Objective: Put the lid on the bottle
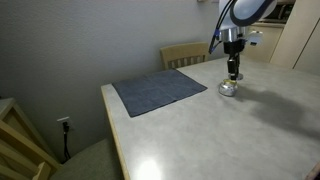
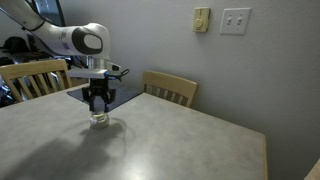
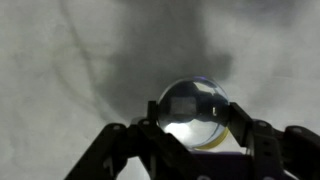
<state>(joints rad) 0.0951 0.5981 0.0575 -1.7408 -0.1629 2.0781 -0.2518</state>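
While my end effector held the lid just above the bottle, I logged: bottle, clear and glinting, upright on the counter. Fingers stood on either side of the lid in the wrist view, gripping it. Grey-blue mat lay flat, well apart from the bottle.

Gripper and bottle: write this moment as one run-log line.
gripper: holding lid just above small clear silvery bottle | bottle: upright on pale table | lid: held in gripper
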